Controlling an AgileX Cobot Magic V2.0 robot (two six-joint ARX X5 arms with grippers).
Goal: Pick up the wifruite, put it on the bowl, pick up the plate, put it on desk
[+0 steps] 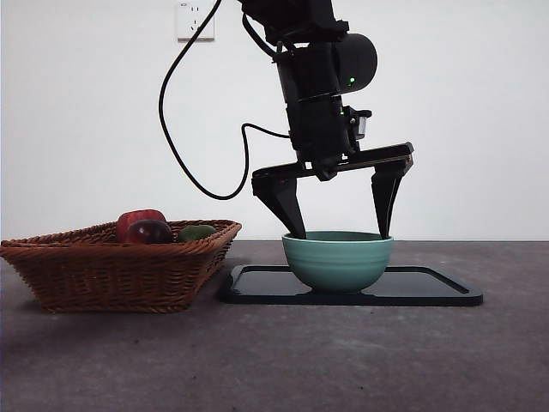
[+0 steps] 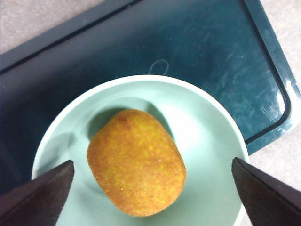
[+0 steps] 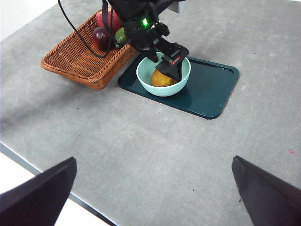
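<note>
One wifruite [image 2: 136,162] in bowl [image 2: 207,141], left gripper [image 1: 341,233] jaws apart above, no writing legible

A brown wicker basket [image 1: 120,266] holds a red fruit [image 1: 137,221], a dark purple fruit [image 1: 151,232] and a green fruit [image 1: 196,233]; a wall socket [image 1: 195,19] sits above.

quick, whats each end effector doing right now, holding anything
Left end effector: open over the teal-green glazed bowl, holding nothing; the oval orange-brown fruit lies inside.
Right end effector: open, empty, above the grey desk.
</note>
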